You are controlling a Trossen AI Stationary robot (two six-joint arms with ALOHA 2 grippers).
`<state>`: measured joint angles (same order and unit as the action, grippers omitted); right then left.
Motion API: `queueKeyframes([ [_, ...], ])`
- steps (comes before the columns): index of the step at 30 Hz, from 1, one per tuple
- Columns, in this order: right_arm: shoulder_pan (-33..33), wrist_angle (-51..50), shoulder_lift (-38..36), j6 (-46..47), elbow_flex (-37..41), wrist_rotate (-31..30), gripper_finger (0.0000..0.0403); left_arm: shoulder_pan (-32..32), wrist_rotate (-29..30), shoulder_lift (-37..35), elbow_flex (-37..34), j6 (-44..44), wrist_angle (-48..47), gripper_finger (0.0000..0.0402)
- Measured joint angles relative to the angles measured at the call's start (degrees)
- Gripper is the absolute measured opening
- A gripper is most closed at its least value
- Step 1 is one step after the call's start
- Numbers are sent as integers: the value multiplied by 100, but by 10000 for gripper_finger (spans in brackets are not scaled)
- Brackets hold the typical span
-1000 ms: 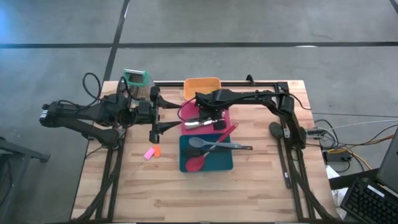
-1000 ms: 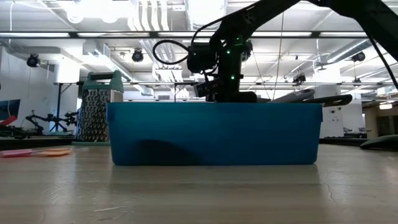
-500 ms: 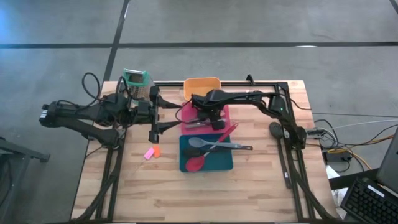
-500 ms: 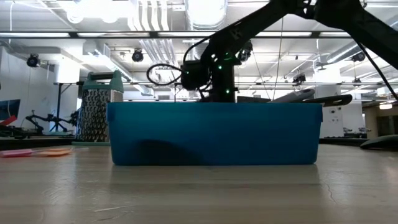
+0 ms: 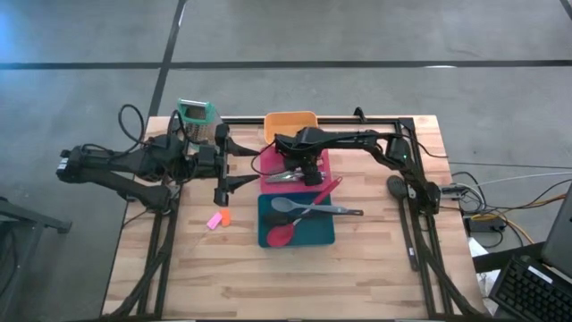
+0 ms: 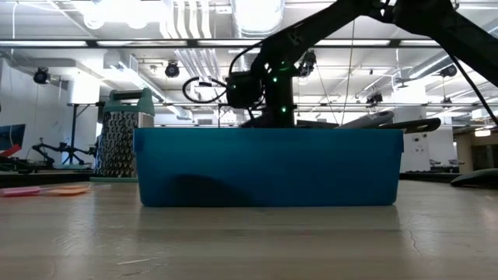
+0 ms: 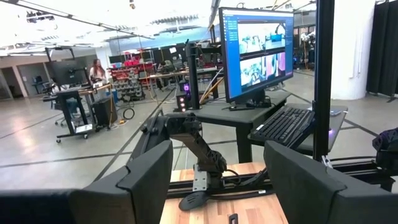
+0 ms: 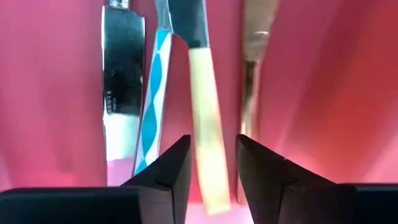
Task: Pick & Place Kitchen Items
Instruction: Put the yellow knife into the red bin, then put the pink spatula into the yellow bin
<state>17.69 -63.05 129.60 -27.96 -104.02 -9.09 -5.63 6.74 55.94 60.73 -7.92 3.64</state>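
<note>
Slim knives [image 8: 205, 112] lie side by side; long spoons [image 5: 308, 211] lie crossed.

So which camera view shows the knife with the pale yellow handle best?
The right wrist view: the knife with the pale yellow handle lies on the pink tray, between the right gripper's open fingers. The high view shows only small cutlery there; the low and left wrist views show nothing.

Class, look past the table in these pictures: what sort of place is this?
Probably a robotics lab or workshop: a monitor and keyboard on a desk, rows of ceiling lights, and another robot arm on a far bench.
</note>
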Motion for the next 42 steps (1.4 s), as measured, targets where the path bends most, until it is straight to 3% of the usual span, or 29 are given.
queueKeyframes([
  [13,-41,-948,-314,762,-676,97,153,0,74,-7,0,44,-1074,257],
  [19,-140,-919,-766,1034,-739,666,137,-19,111,32,0,576,-2255,257],
  [22,-198,-894,-1029,1129,-735,759,124,-115,545,170,-2,1021,-2999,257],
  [27,-286,-856,-1539,1335,-700,766,100,-568,1967,599,-39,1996,-4154,257],
  [30,-320,-806,-1942,1501,-562,766,83,-948,2395,863,-126,2685,-4673,257],
  [38,-360,-563,-3042,1956,63,759,46,-1610,2537,1673,-495,5403,-5816,257],
  [42,-361,-301,-3516,2006,468,756,36,-1639,2144,2064,-647,6412,-6224,257],
])
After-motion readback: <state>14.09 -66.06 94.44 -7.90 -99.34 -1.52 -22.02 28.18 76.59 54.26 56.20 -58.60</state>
